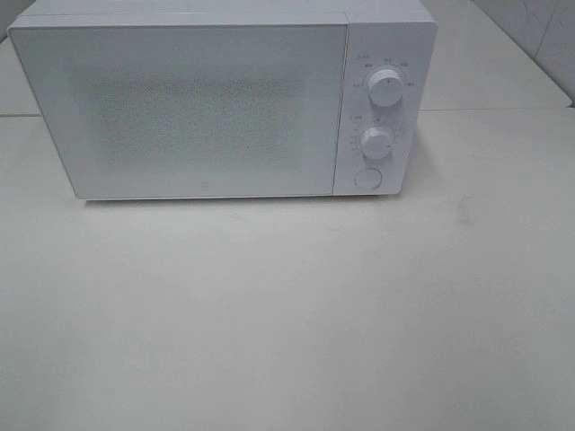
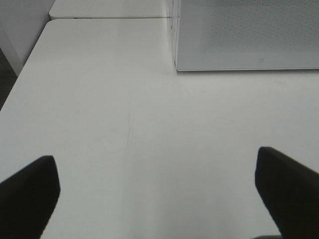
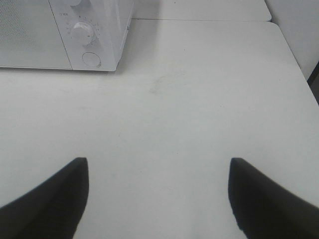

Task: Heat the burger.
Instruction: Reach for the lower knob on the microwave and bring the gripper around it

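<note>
Worktop (image 1: 287, 314) is carrying a shut microwave (image 1: 180, 103), inside hidden. My left jaws and right jaws are gaping empty; of my wrists, only the right is glimpsing a dial (image 3: 82, 32).

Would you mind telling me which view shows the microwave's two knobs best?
The exterior high view: the upper knob and lower knob both face the camera, above the button. The right wrist view shows the lower knob whole but crops the upper one. The left wrist view shows only part of the door, no knobs.
</note>
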### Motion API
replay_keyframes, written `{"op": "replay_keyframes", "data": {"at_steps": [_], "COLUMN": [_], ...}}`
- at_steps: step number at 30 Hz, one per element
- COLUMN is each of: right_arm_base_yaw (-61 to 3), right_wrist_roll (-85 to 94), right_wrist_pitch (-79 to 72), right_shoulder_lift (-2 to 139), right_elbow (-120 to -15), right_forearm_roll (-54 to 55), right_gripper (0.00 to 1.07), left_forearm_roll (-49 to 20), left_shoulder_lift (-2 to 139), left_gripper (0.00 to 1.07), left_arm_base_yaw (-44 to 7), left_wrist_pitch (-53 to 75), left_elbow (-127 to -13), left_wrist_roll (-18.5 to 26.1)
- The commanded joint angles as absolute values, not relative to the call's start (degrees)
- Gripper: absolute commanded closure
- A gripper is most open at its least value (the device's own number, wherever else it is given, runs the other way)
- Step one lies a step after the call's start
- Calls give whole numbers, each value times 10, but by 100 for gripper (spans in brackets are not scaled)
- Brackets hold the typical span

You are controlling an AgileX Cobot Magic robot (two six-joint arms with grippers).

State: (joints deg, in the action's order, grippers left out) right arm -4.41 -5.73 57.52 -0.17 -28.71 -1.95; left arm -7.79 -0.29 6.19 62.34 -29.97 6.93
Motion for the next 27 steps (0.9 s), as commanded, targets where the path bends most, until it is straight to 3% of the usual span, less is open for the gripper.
{"op": "replay_keyframes", "data": {"at_steps": [1,27], "right_arm_base_yaw": [-40,-41], "right_wrist_roll": [-52,-49], "right_wrist_pitch": [571,557], "right_shoulder_lift": [-19,23], "right_elbow": [-285,-300], "right_forearm_roll": [-21,-20], "right_gripper": [32,32], "left_forearm_roll": [-83,-83], "left_shoulder_lift": [-16,-16], "left_gripper": [6,6], "left_arm_base_yaw": [62,62], "left_wrist_pitch": [616,616], "left_elbow": [-298,-298], "left_wrist_roll": [68,68]}}
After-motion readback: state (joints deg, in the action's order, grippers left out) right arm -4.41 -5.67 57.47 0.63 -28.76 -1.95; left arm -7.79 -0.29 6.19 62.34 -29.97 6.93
